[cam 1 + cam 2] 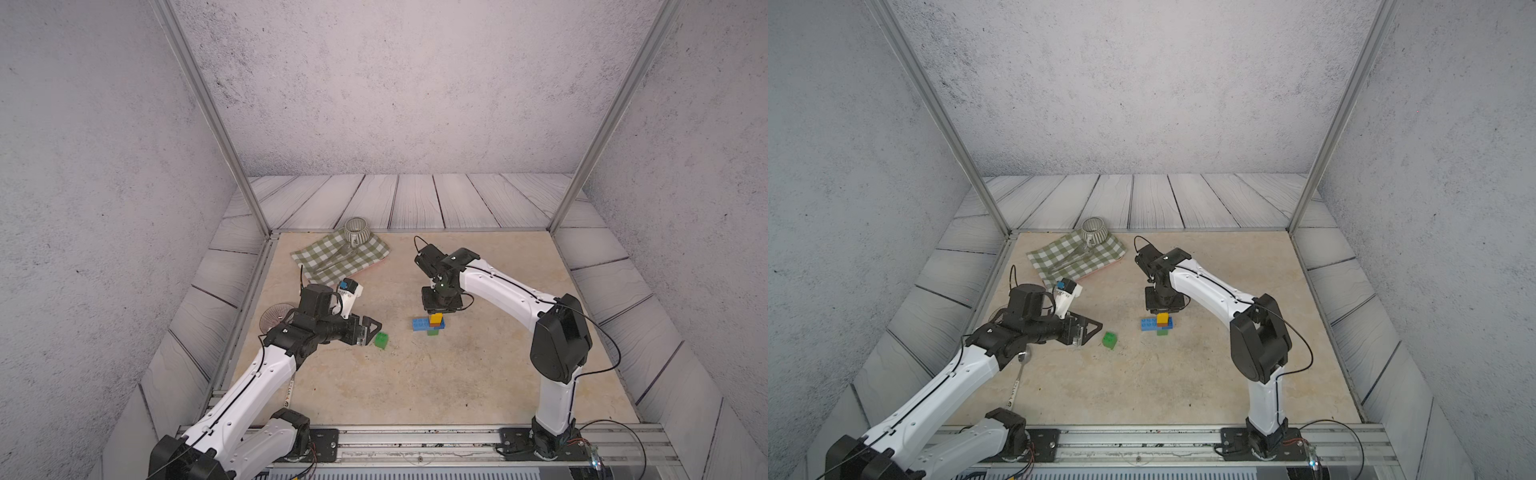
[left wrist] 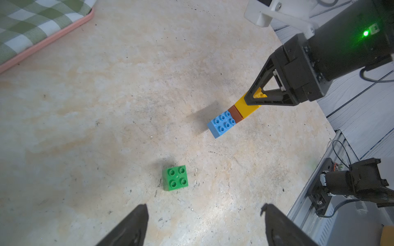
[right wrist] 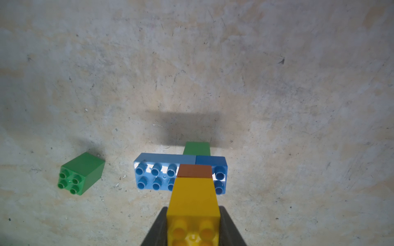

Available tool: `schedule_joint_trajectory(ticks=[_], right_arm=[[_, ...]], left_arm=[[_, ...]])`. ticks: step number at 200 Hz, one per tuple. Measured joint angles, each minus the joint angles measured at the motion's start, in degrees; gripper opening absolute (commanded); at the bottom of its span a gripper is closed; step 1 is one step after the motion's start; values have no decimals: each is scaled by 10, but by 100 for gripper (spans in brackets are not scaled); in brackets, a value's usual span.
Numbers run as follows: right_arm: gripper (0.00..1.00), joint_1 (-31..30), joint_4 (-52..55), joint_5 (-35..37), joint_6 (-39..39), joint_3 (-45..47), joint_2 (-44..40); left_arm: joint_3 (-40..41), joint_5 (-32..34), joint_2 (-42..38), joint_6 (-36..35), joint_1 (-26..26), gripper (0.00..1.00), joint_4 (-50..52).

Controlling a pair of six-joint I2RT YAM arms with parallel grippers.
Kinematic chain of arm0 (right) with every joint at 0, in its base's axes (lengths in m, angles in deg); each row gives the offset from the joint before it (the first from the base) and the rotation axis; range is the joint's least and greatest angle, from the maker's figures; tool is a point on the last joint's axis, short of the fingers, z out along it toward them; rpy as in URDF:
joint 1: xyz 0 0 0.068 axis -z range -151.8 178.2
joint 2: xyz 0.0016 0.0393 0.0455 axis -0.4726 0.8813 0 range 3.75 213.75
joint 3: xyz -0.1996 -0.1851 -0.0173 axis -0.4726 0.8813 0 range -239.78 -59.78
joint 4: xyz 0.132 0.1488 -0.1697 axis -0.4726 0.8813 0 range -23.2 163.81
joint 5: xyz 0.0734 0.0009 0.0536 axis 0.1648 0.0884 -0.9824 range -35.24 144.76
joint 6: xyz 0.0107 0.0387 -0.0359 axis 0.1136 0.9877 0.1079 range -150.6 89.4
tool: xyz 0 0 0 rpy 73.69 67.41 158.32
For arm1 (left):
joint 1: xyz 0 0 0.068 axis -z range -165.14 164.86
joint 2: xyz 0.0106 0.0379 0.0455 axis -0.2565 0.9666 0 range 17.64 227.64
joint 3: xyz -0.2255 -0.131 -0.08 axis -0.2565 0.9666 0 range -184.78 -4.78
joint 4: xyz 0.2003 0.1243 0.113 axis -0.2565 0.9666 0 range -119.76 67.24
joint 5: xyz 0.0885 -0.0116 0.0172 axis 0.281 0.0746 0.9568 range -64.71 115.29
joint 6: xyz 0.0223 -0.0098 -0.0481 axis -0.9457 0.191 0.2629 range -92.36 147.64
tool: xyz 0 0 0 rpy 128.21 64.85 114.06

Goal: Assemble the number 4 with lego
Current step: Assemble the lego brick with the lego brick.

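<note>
A part-built number 4 (image 1: 430,325) stands mid-table in both top views. Its light-blue long brick (image 3: 157,170) and dark blue brick (image 3: 213,160) form a bar over a green stem brick (image 3: 197,148). On the bar an orange-brown brick (image 3: 194,171) carries a yellow brick (image 3: 193,198). My right gripper (image 3: 193,209) comes down from above and is shut on the yellow brick (image 2: 245,106). A loose green brick (image 1: 381,340) sits studs-up on the table left of the figure. Just left of that green brick (image 2: 175,177), my left gripper (image 2: 204,207) is open and empty.
A green checked cloth (image 1: 340,257) with a ribbed cup (image 1: 357,230) on it lies at the back left. A round glass dish (image 1: 276,316) sits behind the left arm, and a spoon (image 1: 1021,365) lies under it. A metal rail (image 1: 415,440) runs along the front edge.
</note>
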Motion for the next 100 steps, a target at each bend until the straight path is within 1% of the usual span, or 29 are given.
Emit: schedule_joint_trajectory(ticks=[100], right_arm=[[32, -8, -13, 9, -5, 12, -7]], left_arm=[[0, -4, 0, 1, -5, 87, -7]])
